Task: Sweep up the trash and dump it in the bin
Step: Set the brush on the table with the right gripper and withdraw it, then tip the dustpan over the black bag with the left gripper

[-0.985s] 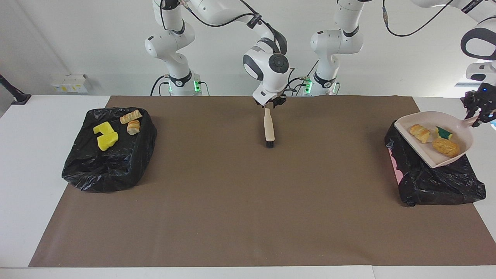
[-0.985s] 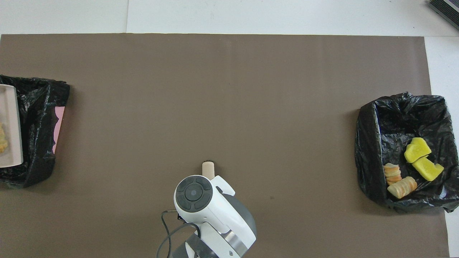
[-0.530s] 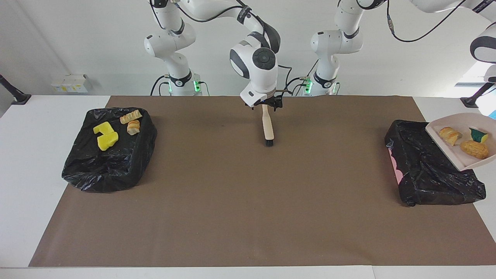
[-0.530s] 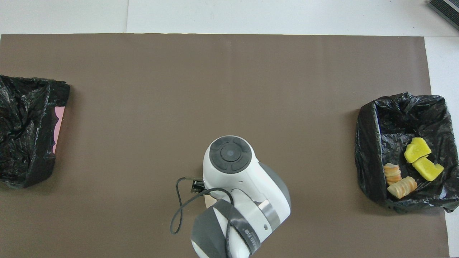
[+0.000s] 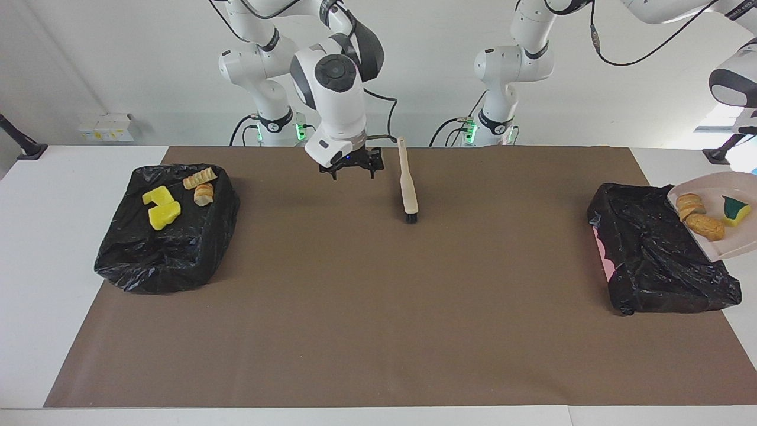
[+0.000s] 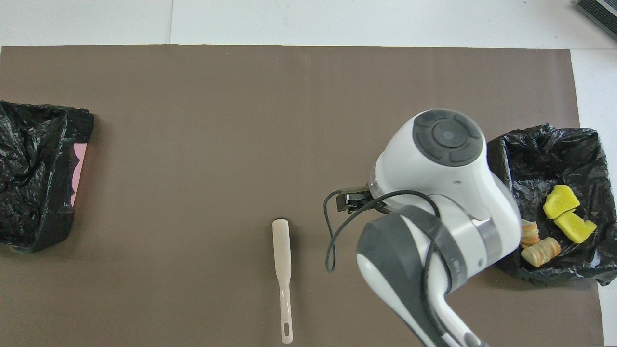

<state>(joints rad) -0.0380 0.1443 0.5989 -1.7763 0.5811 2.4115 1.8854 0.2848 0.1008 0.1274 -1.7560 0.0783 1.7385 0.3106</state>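
Observation:
The beige dustpan (image 5: 724, 234) hangs tilted in the air over the outer edge of a black-bagged bin (image 5: 650, 260) at the left arm's end. It carries trash: two orange-brown lumps (image 5: 698, 218) and a green-and-yellow sponge wedge (image 5: 735, 209). Its handle and my left gripper run out of view. The beige brush (image 5: 407, 184) lies flat on the brown mat, black bristles away from the robots, also seen as the brush (image 6: 282, 253). My right gripper (image 5: 353, 171) hovers open and empty beside the brush handle, toward the right arm's end.
A second black-bagged bin (image 5: 168, 236) at the right arm's end holds yellow sponge bits (image 5: 161, 207) and bread-like lumps (image 5: 200, 184). From above, the right arm's wrist (image 6: 446, 154) covers that bin's inner edge (image 6: 496, 193). A brown mat (image 5: 378, 307) covers the table.
My right gripper opened, let go of the brush handle and swung toward the right arm's end. The left arm carried the dustpan outward from over the bin, and the trash shifted in it.

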